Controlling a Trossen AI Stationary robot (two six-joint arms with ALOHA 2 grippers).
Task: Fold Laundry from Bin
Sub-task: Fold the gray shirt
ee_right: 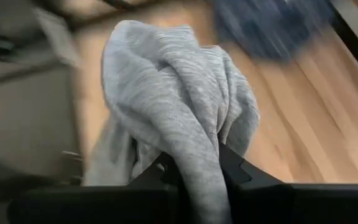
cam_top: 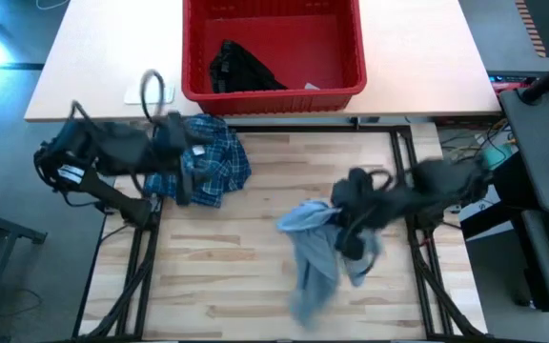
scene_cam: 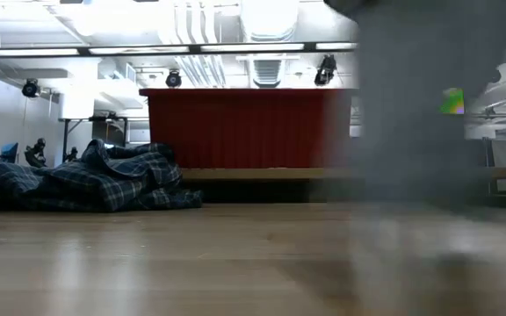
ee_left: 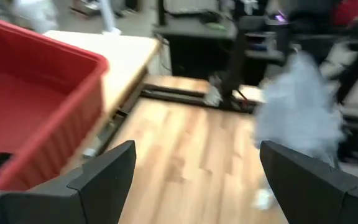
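Right pincer (ee_right: 194,171) pinched grey T-shirt (cam_top: 315,257), bunched, at surface's 5 o'clock. Left pincer (ee_left: 194,180) spread, empty, over plaid shirt (cam_top: 208,162) at 10. Black garment (cam_top: 241,69) in red bin (cam_top: 274,93) at 12. Risk: wadded grip slips, shirt drops crumpled.

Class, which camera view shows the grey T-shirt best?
The right wrist view: the T-shirt fills the middle of the picture, pinched in the right tool. The high view shows it hanging small, the low view a grey blur, the left wrist view a pale blur.
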